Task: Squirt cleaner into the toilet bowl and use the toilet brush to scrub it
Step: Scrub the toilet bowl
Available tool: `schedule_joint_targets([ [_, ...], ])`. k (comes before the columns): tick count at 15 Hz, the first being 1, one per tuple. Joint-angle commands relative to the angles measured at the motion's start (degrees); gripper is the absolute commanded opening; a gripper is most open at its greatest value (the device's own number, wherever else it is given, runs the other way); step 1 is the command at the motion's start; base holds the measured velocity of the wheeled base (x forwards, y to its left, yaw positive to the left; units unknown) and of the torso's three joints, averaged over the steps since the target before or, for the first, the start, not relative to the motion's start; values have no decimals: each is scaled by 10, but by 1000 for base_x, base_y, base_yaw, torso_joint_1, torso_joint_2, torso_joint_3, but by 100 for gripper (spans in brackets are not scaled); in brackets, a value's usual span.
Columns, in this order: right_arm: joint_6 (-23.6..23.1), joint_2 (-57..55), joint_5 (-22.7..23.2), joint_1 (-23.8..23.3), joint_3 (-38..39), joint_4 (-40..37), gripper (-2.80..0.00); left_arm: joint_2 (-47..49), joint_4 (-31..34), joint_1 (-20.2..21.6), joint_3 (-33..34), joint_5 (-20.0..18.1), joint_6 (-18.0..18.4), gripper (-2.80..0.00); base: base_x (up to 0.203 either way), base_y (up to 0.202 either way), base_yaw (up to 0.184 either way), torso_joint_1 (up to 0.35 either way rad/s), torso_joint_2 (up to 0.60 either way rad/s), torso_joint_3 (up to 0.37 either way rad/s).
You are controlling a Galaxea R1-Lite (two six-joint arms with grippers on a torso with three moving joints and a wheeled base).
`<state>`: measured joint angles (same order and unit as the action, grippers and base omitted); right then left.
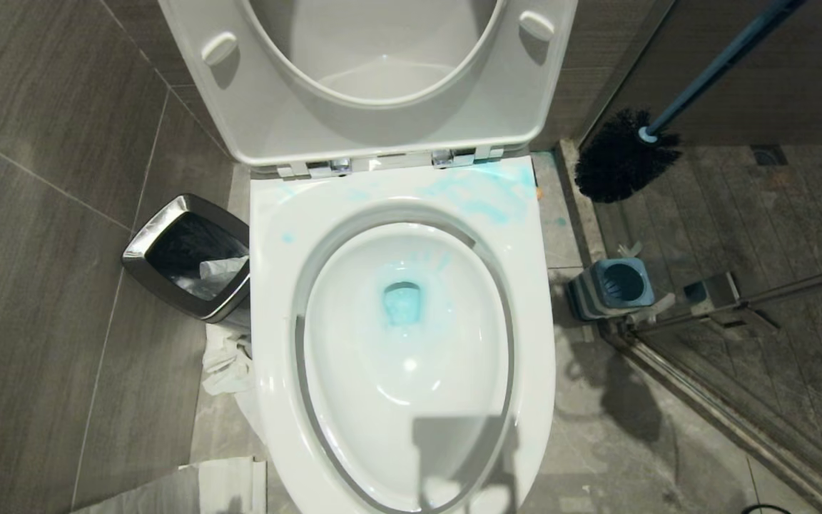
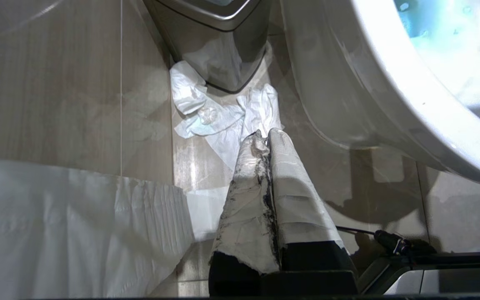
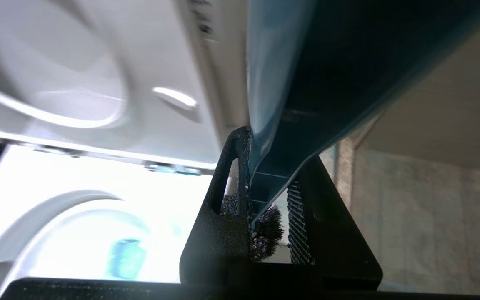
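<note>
My right gripper (image 3: 269,187) is clamped on the blue-grey handle of the toilet brush (image 1: 675,107); in the right wrist view the handle runs between my two black ribbed fingers (image 3: 219,216), and a tuft of the black bristles shows past them. In the head view the gripper itself is out of sight. From there I see only the handle coming in from about 1 o'clock and the round black bristle head hanging in the air at about 2 o'clock from the toilet bowl (image 1: 411,442), clear of the rim and over the floor beside the toilet.

The brush's square blue-and-grey base (image 1: 611,287) stands on the floor at 3 o'clock from the bowl, just beside the metal frame of the glass shower door (image 1: 739,421), with its socket showing.

The bowl lies open, with seat and lid (image 1: 375,78) tipped up at 12 o'clock. Blue cleaner liquid (image 1: 402,303) pools in the drain at the middle of the bowl, and paler blue smears mark the flat ceramic at the back, near the hinges.

My left gripper (image 2: 265,137) hangs low at the toilet's left flank, its white-wrapped fingers pressed together on nothing. It points toward crumpled white paper (image 2: 219,112) on the floor tiles at the foot of the steel-rimmed waste bin (image 1: 186,257), which sits at 9 o'clock from the bowl.
</note>
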<state>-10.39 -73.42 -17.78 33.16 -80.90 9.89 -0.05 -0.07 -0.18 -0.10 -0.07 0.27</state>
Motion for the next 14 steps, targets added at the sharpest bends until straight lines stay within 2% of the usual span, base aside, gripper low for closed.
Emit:
schedule_joint_targets([
  [1, -1, -15, -17, 44, -5, 1, -280, 0, 0, 0, 0, 0, 0, -280, 0, 0, 0, 5, 2, 203],
  [3, 1, -40, -54, 96, -9, 3, -280, 0, 0, 0, 0, 1, 0, -280, 0, 0, 0, 0, 2, 203],
  [6, 3, -97, -74, 149, -47, 4, -280, 0, 0, 0, 0, 1, 0, -280, 0, 0, 0, 4, 2, 134],
  [9, 25, -155, -131, 227, -75, 3, -280, 0, 0, 0, 0, 0, 0, -280, 0, 0, 0, 0, 0, 28],
  [14, 52, -260, -150, 254, -112, 6, -280, 0, 0, 0, 0, 1, 0, -280, 0, 0, 0, 0, 0, 0],
])
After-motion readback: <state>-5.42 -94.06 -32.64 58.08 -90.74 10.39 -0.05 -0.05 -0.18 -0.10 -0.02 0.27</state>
